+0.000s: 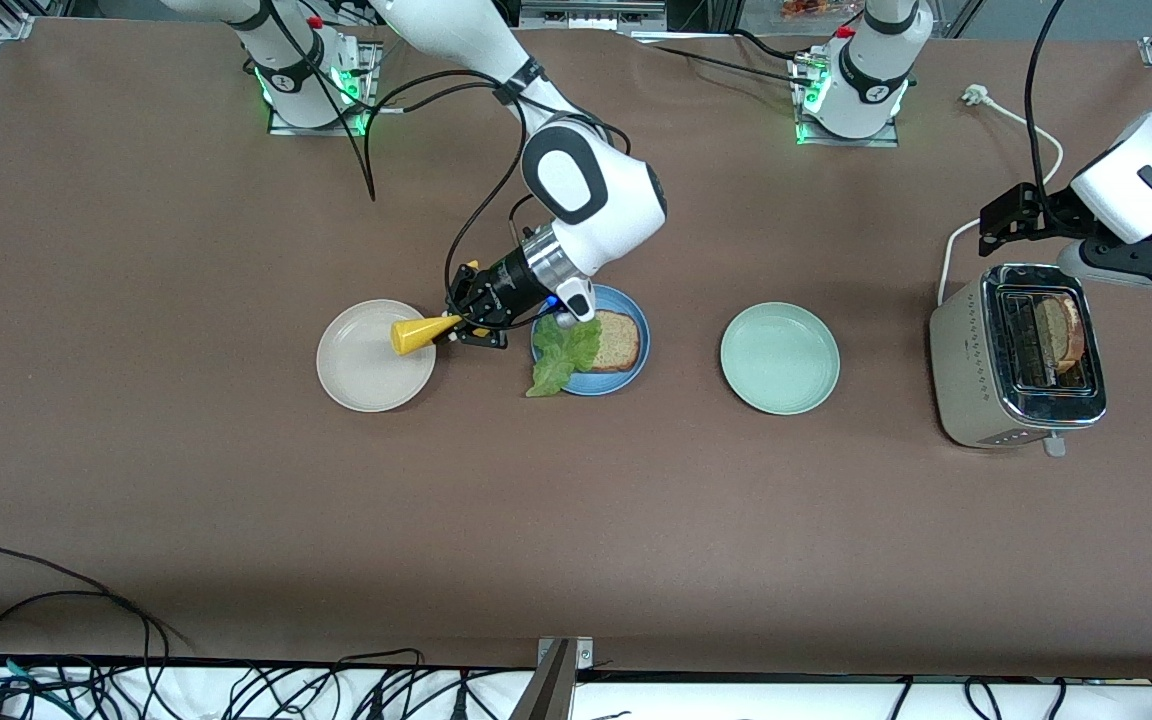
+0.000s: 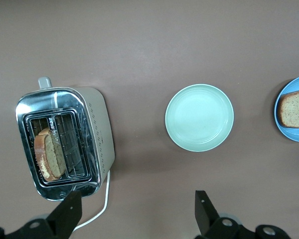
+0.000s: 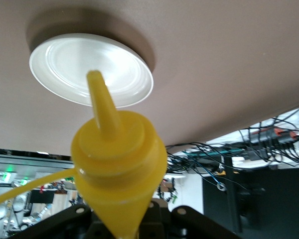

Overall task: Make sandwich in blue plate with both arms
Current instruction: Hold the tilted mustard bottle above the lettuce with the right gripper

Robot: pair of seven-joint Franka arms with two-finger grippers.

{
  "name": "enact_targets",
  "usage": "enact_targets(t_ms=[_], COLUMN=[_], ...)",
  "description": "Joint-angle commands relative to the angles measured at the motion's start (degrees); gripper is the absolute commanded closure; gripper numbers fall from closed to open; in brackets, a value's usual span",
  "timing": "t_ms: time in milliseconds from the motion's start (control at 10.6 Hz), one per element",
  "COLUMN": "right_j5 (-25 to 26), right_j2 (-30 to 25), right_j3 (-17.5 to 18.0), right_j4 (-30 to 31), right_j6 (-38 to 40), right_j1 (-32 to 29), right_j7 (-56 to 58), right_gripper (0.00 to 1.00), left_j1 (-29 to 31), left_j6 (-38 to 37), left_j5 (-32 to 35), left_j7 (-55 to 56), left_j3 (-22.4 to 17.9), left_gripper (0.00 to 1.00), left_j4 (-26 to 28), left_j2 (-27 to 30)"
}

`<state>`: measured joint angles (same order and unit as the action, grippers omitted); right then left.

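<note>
The blue plate (image 1: 628,378) holds one brown bread slice (image 1: 618,340) with a ruffled green lettuce leaf (image 1: 561,362) partly on it and hanging over the rim. A second bread slice (image 1: 1057,334) stands in a toaster slot (image 2: 50,152). My right gripper (image 1: 466,322) is shut on a yellow squeeze bottle (image 1: 421,333), which lies tilted sideways in the air between the blue plate and the beige plate; its nozzle (image 3: 100,102) points at the beige plate (image 3: 60,64). My left gripper (image 2: 134,211) hangs open and empty over the table beside the toaster. The blue plate's edge (image 2: 281,127) also shows there.
A shiny toaster (image 1: 1021,355) stands at the left arm's end of the table, its white cord (image 1: 998,110) trailing toward the arm bases. A pale green plate (image 1: 779,358) sits between it and the blue plate. The beige plate (image 1: 366,378) lies toward the right arm's end.
</note>
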<state>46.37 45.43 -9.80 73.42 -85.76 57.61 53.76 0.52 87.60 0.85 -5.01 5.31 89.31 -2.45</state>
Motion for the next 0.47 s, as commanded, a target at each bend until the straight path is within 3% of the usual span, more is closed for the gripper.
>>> enact_targets(t_ms=[0, 376], right_j5=[-7.4, -23.2], right_j2=[-1.8, -8.1], right_j3=[-0.4, -0.3], right_j4=[-2.2, -2.2], right_j6=[0.8, -2.0], right_j1=[-3.8, -13.8], right_j7=[1.4, 1.8], right_gripper=[0.90, 0.91], left_j1=[0.0, 0.0], left_j6=[0.0, 0.0], left_j5=[-1.0, -1.0], left_j7=[-1.5, -1.5], left_j3=[-0.3, -0.3], left_gripper=[0.00, 0.00], left_j4=[-0.5, -0.5], left_j2=[0.2, 0.2])
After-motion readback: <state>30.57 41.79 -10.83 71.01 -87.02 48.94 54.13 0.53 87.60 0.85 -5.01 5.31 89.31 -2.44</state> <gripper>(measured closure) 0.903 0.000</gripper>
